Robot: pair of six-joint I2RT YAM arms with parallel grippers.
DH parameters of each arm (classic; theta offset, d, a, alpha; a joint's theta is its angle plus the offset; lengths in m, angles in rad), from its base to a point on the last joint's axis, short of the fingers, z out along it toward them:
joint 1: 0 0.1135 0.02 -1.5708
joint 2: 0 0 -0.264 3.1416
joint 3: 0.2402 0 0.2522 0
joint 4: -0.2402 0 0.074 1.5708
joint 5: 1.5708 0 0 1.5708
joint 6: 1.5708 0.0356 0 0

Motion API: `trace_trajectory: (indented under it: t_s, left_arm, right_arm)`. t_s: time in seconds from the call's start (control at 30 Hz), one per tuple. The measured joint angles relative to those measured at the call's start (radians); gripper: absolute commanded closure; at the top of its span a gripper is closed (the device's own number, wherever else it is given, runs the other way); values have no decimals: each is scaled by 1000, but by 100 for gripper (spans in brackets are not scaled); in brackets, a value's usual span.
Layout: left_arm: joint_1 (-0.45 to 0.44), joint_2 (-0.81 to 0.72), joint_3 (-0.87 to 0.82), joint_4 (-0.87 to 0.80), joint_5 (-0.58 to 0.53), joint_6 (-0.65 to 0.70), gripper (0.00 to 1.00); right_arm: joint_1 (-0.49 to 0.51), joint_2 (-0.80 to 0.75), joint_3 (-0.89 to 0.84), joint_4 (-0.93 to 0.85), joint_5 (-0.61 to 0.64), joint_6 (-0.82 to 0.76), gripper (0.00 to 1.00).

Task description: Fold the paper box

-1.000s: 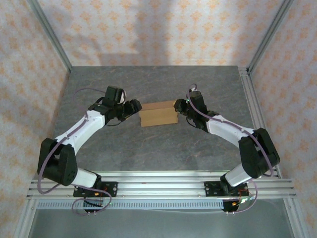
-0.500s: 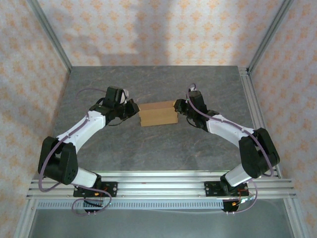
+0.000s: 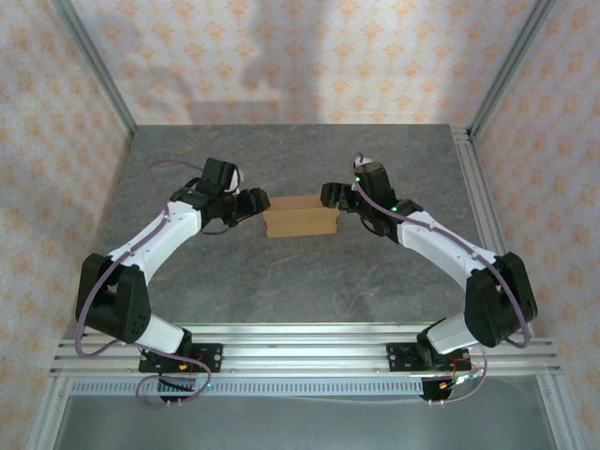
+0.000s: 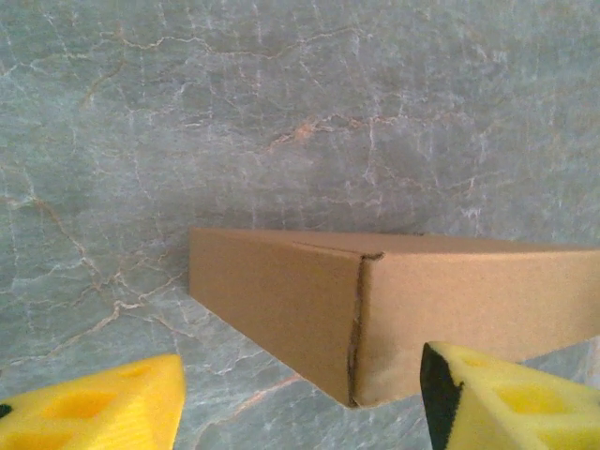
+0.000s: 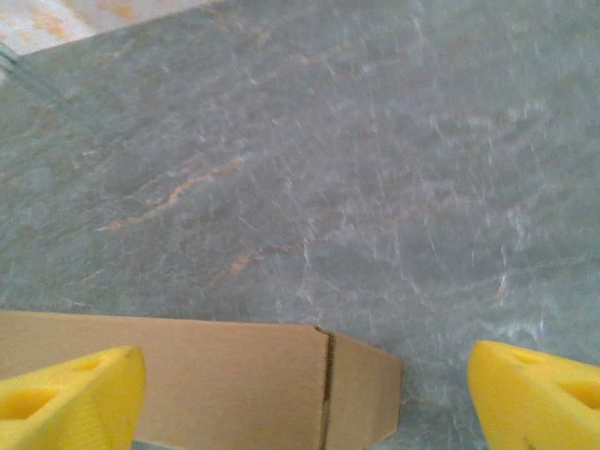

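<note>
One paper box (image 3: 300, 222), folded into a shallow brown cardboard block, is lying flat on the grey marbled tabletop (image 3: 300, 291), directly between the two grippers. Two white-and-black arms are reaching toward it from opposite ends.

The left gripper (image 3: 255, 204) is hovering just off the box's left end with its jaws standing wide apart and gripping nothing. In the left wrist view a corner of the box, with a vertical seam where two cardboard walls meet, is sitting ahead of and between its two yellow pads (image 4: 94, 408). One pad is standing well clear of the cardboard. The other is overlapping the box's long wall, and I cannot tell whether it is touching.

The right gripper (image 3: 330, 195) is hanging at the box's right end, likewise spread wide and clamping nothing. Of its two yellow fingertips (image 5: 534, 394), one is standing apart from the box's end with grey tabletop between, and the other is overlapping the box's long wall.

Grey tabletop is stretching beyond both grippers. Behind them, aluminium rails (image 3: 300, 352) are carrying the two arm bases, and patterned walls (image 3: 309, 56) are enclosing the table.
</note>
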Motion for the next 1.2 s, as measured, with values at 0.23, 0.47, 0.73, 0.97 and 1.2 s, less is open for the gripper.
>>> trace_trajectory:
  t_s: [0.23, 0.47, 0.73, 0.97, 1.2]
  left_arm:
    - [45, -19, 92, -39, -19, 32, 0]
    - [238, -89, 57, -80, -17, 31, 0]
    - [401, -192, -58, -112, 40, 32, 0]
    - [409, -212, -104, -122, 67, 35, 0]
    - [409, -212, -115, -126, 83, 36, 0]
  right_arm:
    - [-6, 29, 206, -162, -224, -388, 1]
    - [45, 285, 616, -514, -424, -822, 1]
    - [144, 651, 1080, -894, -429, -1106, 1]
    - [185, 865, 1352, -1091, -408, -1202, 2]
    - [207, 924, 1399, -1128, -354, -1233, 24]
